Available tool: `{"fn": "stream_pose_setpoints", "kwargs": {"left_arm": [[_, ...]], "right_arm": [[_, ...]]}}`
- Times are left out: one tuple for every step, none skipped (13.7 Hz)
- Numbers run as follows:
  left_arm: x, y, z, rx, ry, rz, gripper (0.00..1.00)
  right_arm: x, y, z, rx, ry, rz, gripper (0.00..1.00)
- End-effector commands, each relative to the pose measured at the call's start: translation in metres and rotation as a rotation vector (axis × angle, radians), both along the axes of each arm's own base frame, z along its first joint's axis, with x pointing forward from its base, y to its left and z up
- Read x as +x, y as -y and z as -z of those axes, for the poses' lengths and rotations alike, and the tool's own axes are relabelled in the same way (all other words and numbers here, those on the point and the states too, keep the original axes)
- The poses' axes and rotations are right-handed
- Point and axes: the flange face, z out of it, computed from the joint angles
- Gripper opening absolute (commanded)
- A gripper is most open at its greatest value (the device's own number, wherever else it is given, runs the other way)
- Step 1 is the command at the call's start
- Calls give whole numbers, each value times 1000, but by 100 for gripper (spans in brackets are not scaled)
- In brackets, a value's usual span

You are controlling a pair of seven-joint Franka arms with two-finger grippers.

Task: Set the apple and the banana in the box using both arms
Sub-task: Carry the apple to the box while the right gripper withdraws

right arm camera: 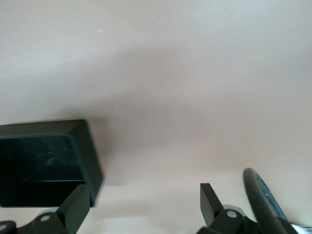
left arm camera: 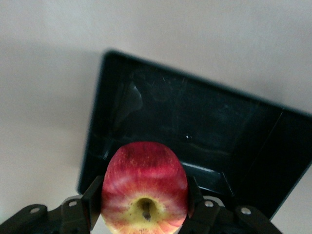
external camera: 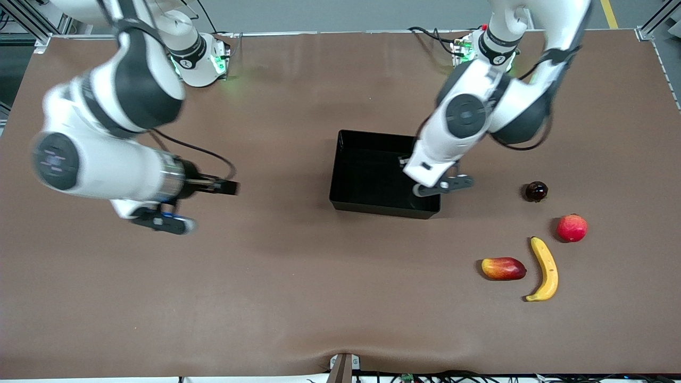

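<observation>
Apple point(left arm camera: 144, 187) position: clamped between the fingers point(left arm camera: 92, 202) of the left gripper point(left arm camera: 144, 209), stem end toward the wrist camera, suspended over the box point(external camera: 367, 169). The fingers are partly closed, one pressing on each side of the fruit. In the front view the left gripper point(external camera: 425, 187) hangs above the box corner nearest the front camera, toward the left arm's end of the worktop point(external camera: 298, 276).

Box position: near the middle of the worktop; the visible part of its floor is bare.

Banana point(external camera: 545, 268) position: flat on the worktop toward the left arm's end, nearer the front camera than the box. A red-and-yellow elongated fruit point(external camera: 503, 268) lies just beside it. A round pinkish-red fruit point(external camera: 572, 227) and a small dark fruit point(external camera: 536, 191) lie farther from the camera.

Right gripper point(external camera: 226, 186) position: over bare worktop toward the right arm's end, apart from the box. Its fingers point(right arm camera: 75, 204) stand wide apart and grip nothing.
</observation>
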Motion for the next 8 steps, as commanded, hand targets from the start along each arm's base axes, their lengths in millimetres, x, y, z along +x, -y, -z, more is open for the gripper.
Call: {"fn": "stream_pose_setpoints", "kwargs": {"left_arm": [[-10,-2,39,26,-34,-17,0],[-17,-3,55,28,-37,-15,0],[-25,-6,69,33,-41,-13,0],[-29,-9,77,40,-45,-8,0],[-32,-11,85,45,-53,-9,0],[-35,-14,96,49,-62,-8,0],[-38,-15,103,49,-67,-9,0],[-41,-16,111,51,-75,-9,0]], "right_arm": [[-26,25,-45,-93,65,-37,100],[-27,44,-58,-123,87,-20,100],[-32,59,-71,-132,109,-24,100],[-38,80,-84,-131,131,-46,100],[-44,103,-96,-130,149,-75,100],[-52,128,-103,-119,161,-90,100],[-59,153,-110,-110,173,-85,100],[-68,171,-119,-102,183,-87,100]]}}
